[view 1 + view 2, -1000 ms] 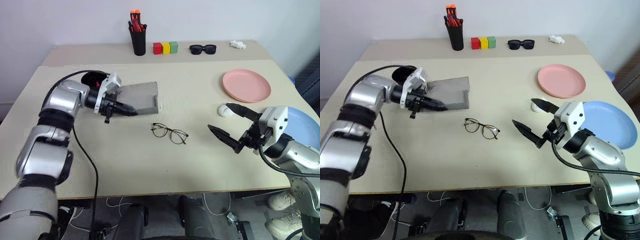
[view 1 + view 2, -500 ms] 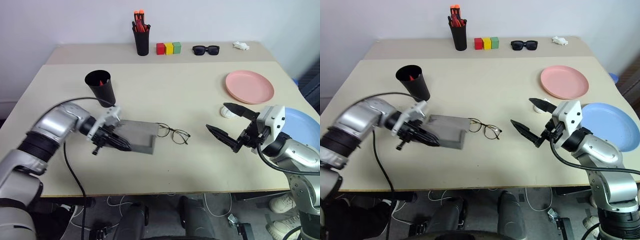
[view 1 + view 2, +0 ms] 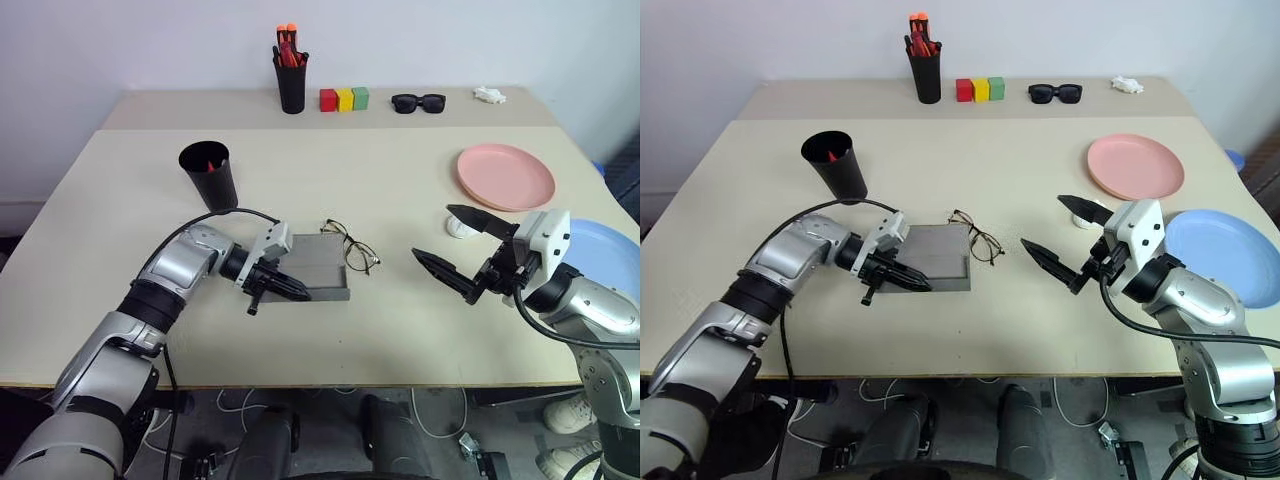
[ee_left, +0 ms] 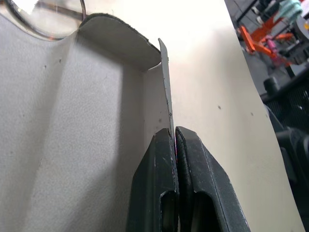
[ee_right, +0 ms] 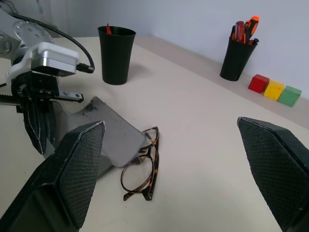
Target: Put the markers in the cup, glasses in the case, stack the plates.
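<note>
Matt grey felt case (image 3: 318, 268), thin tortoiseshell glasses (image 3: 349, 243), smooth matt pink plate (image 3: 505, 176).

A pale beige table (image 3: 400, 320) carries a grey case (image 3: 322, 272) near its middle, glasses (image 3: 348, 244) touching the case's right end, a black cup (image 3: 212, 176) at far left, a pink plate (image 3: 505, 176) and a blue plate (image 3: 600, 250) at right, and along the far edge a pen pot (image 3: 291, 88), three coloured blocks (image 3: 345, 99) and sunglasses (image 3: 418, 102).
</note>
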You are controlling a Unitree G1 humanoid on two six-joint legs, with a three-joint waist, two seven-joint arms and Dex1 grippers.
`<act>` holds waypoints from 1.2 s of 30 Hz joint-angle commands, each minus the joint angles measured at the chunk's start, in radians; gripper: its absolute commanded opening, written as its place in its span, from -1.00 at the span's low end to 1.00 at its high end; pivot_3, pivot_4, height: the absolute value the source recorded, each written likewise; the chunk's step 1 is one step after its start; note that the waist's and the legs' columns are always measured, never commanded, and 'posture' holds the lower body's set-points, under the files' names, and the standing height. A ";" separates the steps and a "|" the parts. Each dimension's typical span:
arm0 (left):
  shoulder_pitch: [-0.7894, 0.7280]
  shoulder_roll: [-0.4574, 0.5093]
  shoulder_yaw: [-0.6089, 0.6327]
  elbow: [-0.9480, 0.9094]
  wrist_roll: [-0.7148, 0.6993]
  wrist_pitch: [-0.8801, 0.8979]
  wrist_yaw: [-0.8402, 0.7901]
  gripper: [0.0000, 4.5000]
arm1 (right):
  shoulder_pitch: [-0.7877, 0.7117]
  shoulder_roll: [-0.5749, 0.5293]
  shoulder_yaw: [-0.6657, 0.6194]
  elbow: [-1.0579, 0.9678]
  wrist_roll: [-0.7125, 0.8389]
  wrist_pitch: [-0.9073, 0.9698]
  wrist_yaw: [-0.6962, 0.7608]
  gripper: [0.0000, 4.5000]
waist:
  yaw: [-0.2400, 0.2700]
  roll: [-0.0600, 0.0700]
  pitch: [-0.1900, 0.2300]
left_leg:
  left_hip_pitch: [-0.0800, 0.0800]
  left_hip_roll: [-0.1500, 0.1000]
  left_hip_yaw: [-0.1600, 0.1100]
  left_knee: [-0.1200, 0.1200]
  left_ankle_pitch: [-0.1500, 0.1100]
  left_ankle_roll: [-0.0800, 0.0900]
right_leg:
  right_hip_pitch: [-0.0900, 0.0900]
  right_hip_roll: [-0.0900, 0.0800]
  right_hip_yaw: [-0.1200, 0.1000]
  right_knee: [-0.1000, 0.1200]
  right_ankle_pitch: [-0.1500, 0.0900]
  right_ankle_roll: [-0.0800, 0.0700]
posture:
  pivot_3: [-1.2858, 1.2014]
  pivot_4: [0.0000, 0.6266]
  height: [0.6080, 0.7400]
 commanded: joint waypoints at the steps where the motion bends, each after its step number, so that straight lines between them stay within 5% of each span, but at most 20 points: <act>1: 0.021 -0.020 0.020 -0.008 0.012 -0.021 -0.014 -0.98 | 0.000 -0.005 -0.026 -0.030 0.010 -0.008 -0.002 1.00 | 0.000 0.000 0.000 | 0.000 0.000 0.000 0.000 0.000 0.000 | 0.000 0.000 0.000 0.000 0.000 0.000 | 0.03 -0.52 1.00; 16: -0.028 -0.080 0.075 0.069 0.056 -0.048 -0.059 -0.98 | -0.035 0.001 0.006 -0.011 -0.001 -0.011 0.003 1.00 | 0.000 0.000 0.000 | 0.000 0.000 0.000 0.000 0.000 0.000 | 0.000 0.000 0.000 0.000 0.000 0.000 | 0.03 -0.52 1.00; 25: -0.033 -0.075 0.130 0.010 0.041 -0.039 -0.054 0.92 | -0.099 0.001 0.079 0.007 -0.056 -0.007 -0.017 1.00 | -0.009 0.000 0.000 | -0.001 0.000 0.000 0.000 0.000 0.000 | -0.001 0.000 0.000 0.000 0.000 0.000 | 0.03 -0.52 1.00; 36: -0.015 0.060 0.395 -0.199 -0.208 0.217 -0.039 0.97 | -0.390 0.011 0.383 0.210 -0.402 0.122 -0.144 1.00 | -0.030 0.000 0.001 | -0.005 0.000 0.000 -0.001 0.000 0.000 | -0.007 0.001 0.000 0.001 0.000 0.000 | 0.03 -0.52 1.00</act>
